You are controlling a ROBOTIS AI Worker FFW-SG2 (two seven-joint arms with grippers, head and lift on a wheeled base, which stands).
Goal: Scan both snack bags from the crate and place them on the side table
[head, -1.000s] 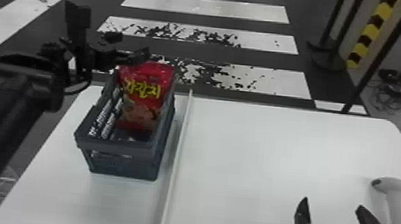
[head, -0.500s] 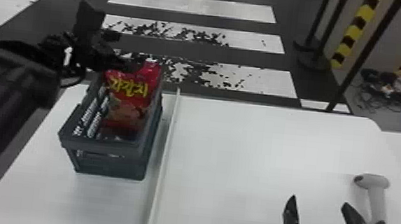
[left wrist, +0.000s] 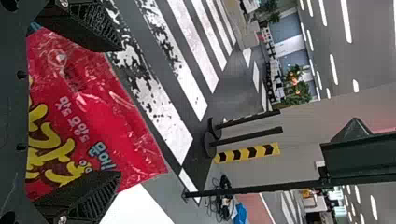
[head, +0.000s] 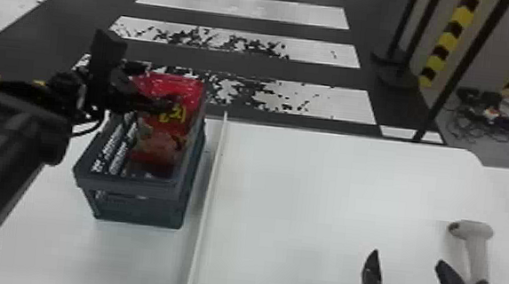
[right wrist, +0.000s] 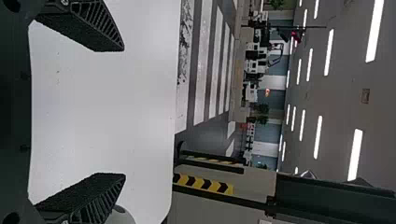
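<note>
At the gray crate (head: 140,208), left gripper (head: 143,72) is wide, red snack bag (head: 175,123) between its fingers; right gripper (head: 407,259) also wide, near handheld scanner (head: 478,252).

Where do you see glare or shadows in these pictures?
Left wrist view: pale glints on the red snack bag; right wrist view: ceiling lights glow as bright white strips; head view: a faint, soft shadow on the white table beside the scanner.

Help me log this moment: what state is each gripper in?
Left gripper: open at the red snack bag, not clamped on it.
Right gripper: open, empty, over the white table.
</note>
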